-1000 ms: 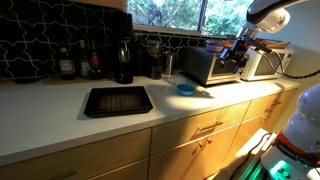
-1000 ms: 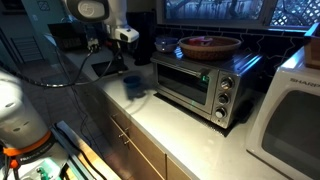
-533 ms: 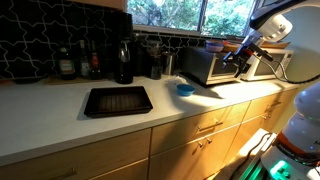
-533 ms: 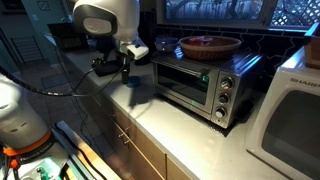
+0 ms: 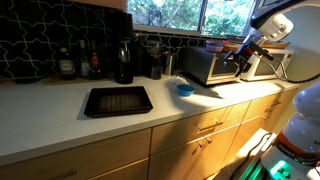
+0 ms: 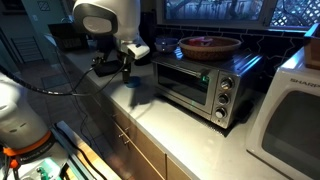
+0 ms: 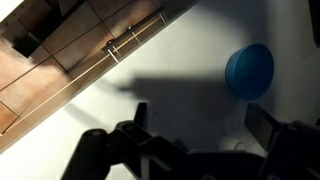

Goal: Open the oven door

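Observation:
A silver toaster oven [image 6: 190,84] stands on the white counter with its glass door closed; it also shows in an exterior view [image 5: 208,66]. A brown dish [image 6: 209,45] rests on top of it. My gripper [image 6: 125,68] hangs above the counter in front of the oven's door side, apart from it. In the wrist view the gripper [image 7: 205,118] is open and empty, its two dark fingers spread over the white counter. The oven itself is out of the wrist view.
A blue bowl [image 7: 249,70] sits on the counter near the gripper, also seen in an exterior view [image 5: 185,89]. A white microwave [image 6: 292,110] stands beside the oven. A black tray [image 5: 117,100], bottles [image 5: 123,62] and wooden drawers [image 7: 70,60] below the counter edge.
Over the last second the arm swung in toward the oven's front and lowered. In the last half second the arm was still moving.

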You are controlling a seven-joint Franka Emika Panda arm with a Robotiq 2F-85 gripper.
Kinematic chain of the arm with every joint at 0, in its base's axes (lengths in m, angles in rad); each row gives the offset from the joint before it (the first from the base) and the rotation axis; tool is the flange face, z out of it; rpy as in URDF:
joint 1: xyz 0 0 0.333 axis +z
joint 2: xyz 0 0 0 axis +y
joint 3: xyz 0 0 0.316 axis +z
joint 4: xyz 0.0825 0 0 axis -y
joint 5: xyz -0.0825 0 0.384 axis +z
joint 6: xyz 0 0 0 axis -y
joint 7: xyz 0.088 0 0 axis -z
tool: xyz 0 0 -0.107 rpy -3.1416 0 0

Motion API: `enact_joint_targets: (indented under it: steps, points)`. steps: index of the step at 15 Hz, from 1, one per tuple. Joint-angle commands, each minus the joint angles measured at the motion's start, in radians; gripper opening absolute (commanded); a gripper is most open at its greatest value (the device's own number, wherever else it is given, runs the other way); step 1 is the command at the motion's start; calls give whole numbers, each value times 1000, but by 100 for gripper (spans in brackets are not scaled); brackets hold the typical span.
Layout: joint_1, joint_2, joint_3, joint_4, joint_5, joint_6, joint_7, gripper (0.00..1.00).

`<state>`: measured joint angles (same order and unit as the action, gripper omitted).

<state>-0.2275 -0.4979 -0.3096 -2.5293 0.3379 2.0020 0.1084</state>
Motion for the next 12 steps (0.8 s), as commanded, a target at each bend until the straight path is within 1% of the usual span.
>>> enact_joint_targets:
  steps: [1,7,10,12]
  points:
    - [-67,34,-27,49,35,-11,48,100]
    - [-150,72,-90,126,106,-21,137,100]
    - [-168,95,-116,164,170,-33,180,100]
    - [-171,111,-121,179,223,-24,221,100]
